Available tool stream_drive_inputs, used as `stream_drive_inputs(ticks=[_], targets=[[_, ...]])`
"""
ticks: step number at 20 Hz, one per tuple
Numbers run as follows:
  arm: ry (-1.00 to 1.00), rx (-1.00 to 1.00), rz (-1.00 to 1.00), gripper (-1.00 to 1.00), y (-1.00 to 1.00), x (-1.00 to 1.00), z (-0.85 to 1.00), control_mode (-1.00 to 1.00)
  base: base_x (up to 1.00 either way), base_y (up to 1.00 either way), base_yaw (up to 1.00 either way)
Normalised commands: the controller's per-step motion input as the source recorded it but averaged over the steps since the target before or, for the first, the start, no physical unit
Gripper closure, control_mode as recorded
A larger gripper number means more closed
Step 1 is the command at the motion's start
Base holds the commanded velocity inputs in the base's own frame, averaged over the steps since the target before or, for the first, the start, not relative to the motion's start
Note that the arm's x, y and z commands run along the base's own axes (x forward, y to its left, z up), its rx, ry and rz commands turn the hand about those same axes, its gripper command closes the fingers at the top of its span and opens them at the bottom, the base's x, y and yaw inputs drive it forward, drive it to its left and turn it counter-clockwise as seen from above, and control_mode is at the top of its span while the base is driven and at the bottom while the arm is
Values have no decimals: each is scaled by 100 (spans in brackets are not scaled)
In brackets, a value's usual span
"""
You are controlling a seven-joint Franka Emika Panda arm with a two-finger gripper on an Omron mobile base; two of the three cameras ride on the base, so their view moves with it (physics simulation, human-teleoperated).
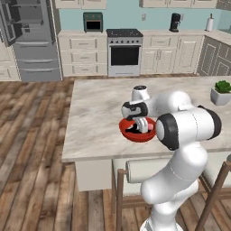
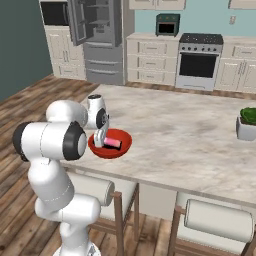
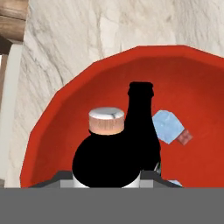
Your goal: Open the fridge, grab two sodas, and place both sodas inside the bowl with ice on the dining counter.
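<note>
Now gripper (image 2: 101, 141) over bowl (image 2: 125, 145) (red)

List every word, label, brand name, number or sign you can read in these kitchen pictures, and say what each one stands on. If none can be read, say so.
None can be read.
Soda bottle in the gripper, over the red bowl: no lettering shows on it.
Pink soda in the bowl: too small to show any label.
Fridge, stove: no readable text.

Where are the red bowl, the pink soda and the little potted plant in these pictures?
red bowl (image 2: 123, 148): right base view, on its right rim.
pink soda (image 2: 112, 144): right base view, on its pink body, lying in the bowl.
potted plant (image 1: 221, 92): left base view, between leaves and white pot.
</note>
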Motion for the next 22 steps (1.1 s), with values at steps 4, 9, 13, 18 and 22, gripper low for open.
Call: stream_drive_inputs(ticks=[4, 9, 13, 18, 22], targets=[[1, -3, 4, 100, 4, 10, -17, -100, 0, 0, 0], [0, -3, 4, 100, 1, 2, -20, -100, 0, 0, 0], [0, -2, 3, -100, 1, -1, -12, -100, 0, 0, 0], [0, 0, 2, -100, 0, -13, 0, -100, 0, 0, 0], [0, -1, 3, -100, 0, -37, 24, -100, 0, 0, 0]])
